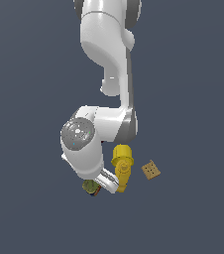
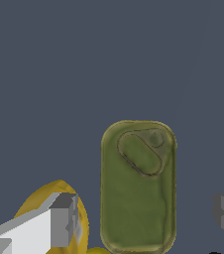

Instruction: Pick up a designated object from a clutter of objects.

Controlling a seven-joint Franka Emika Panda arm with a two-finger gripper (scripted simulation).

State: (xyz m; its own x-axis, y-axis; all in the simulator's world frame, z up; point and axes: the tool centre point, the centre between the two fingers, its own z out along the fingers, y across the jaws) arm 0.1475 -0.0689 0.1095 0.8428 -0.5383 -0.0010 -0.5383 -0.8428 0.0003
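Here: gripper (image 2: pixel 146 218) spread wide over the green tin (image 2: pixel 139 186), nothing held.

Wrist view: the tin lies flat, olive face up with its oval pull-tab showing, in the lower centre of the frame, between the two fingertips (image 2: pixel 63 221). Both pads stand clear of its sides, one at lower left, one at the right edge; no contact visible. The yellow bottle (image 2: pixel 54 213) sits behind the lower-left finger, just beside the tin. Exterior view: the white arm (image 1: pixel 91 144) bends down over the clutter in the lower centre; the tin (image 1: pixel 90 187) peeks out under the wrist, the bottle (image 1: pixel 122 168) just to its right, the tan cracker (image 1: pixel 150 169) further right, apart from both.
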